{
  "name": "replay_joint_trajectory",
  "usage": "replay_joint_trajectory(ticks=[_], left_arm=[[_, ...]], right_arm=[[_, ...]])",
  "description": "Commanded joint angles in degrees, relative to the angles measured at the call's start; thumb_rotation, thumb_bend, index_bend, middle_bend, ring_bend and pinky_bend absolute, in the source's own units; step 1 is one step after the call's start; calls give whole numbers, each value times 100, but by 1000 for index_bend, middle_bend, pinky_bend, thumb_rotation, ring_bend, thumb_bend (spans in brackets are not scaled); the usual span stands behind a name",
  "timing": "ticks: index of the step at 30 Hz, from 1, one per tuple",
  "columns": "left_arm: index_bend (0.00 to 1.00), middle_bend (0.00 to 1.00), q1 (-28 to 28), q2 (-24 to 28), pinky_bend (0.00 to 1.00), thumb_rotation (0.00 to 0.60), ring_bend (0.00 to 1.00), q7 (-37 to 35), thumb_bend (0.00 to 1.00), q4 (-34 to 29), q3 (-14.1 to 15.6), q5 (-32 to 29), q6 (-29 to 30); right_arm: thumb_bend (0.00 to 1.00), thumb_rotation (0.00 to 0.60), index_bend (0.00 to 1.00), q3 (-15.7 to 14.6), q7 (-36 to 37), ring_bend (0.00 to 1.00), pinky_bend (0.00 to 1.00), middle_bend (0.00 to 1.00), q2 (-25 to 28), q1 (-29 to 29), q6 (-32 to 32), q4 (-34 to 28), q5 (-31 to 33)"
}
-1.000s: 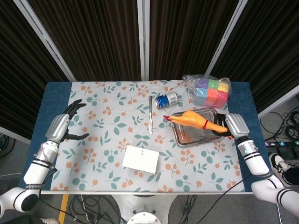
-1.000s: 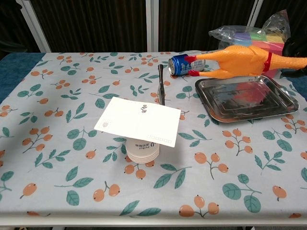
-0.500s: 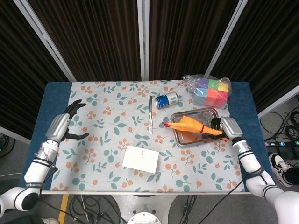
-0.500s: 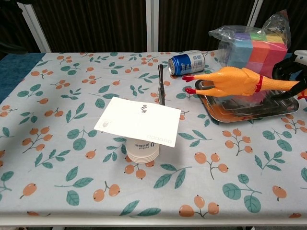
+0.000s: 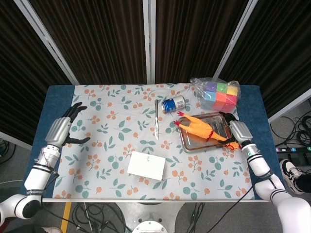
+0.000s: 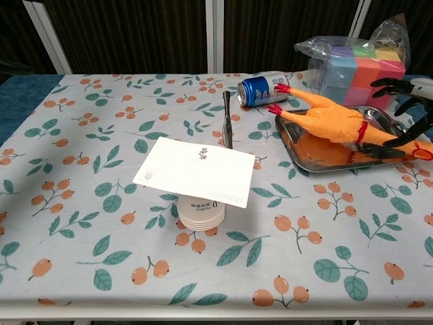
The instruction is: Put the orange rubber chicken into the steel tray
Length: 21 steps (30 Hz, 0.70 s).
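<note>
The orange rubber chicken (image 5: 199,128) (image 6: 331,122) lies in the steel tray (image 5: 193,145) (image 6: 306,160) at the right of the table. Its feet stick out over the tray's far left corner and its red-combed head reaches past the near right corner. My right hand (image 5: 238,131) (image 6: 407,108) is at the tray's right end beside the chicken's neck. Its fingers are spread and no longer wrapped around it; one finger lies close along the neck. My left hand (image 5: 60,130) hovers with spread fingers and holds nothing at the table's left edge; it shows only in the head view.
A blue can (image 5: 173,103) (image 6: 264,88) lies just behind the tray's left corner. A plastic bag of coloured blocks (image 5: 221,93) (image 6: 358,64) stands behind the tray. A metal utensil (image 5: 156,125) (image 6: 227,118) lies mid-table. A white card (image 5: 146,165) (image 6: 196,171) rests on a paper cup (image 6: 201,213).
My right hand carried the chicken down from above the tray and laid it in the tray. The fingers then spread away from its neck. The left hand stayed put.
</note>
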Motion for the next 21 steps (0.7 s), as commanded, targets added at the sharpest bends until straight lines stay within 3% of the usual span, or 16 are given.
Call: replay_joint_trajectory(ticks=[1, 6, 8, 10, 12, 17, 19, 21], left_arm=[[185, 131, 27, 53, 247, 600, 103, 61, 122, 9, 2, 13, 45], [185, 131, 120, 270, 247, 600, 103, 380, 122, 26, 44, -12, 166], [185, 131, 172, 375, 247, 600, 103, 582, 123, 28, 105, -28, 205], [185, 131, 251, 464, 246, 600, 103, 845, 124, 34, 171, -85, 296], [185, 131, 396, 418, 246, 600, 103, 1083, 125, 114, 221, -80, 601], [185, 131, 811, 235, 246, 600, 103, 1467, 126, 331, 407, 52, 1329], [185, 131, 966, 185, 246, 600, 104, 1506, 126, 373, 480, 126, 1546], [186, 131, 1148, 134, 244, 600, 103, 1551, 126, 404, 567, 220, 1795]], right_arm=[[0, 600, 0, 28, -101, 0, 187, 39, 208, -72, 276, -227, -34], [0, 600, 0, 76, -664, 35, 193, 132, 986, -371, 983, -1241, -68], [9, 600, 87, 112, -1077, 95, 221, 226, 1386, -541, 1259, -1821, -27], [57, 600, 270, 143, -1735, 165, 277, 319, 1868, -778, 1567, -2569, 56], [94, 600, 315, 135, -2374, 220, 318, 368, 2336, -1039, 1812, -3386, 168], [101, 600, 310, 59, -3526, 204, 316, 331, 3157, -1652, 2401, -4941, 394], [101, 600, 262, 2, -3763, 155, 283, 281, 3368, -1828, 2520, -5345, 448], [101, 600, 140, -57, -4005, 79, 225, 212, 3538, -2025, 2676, -5704, 494]])
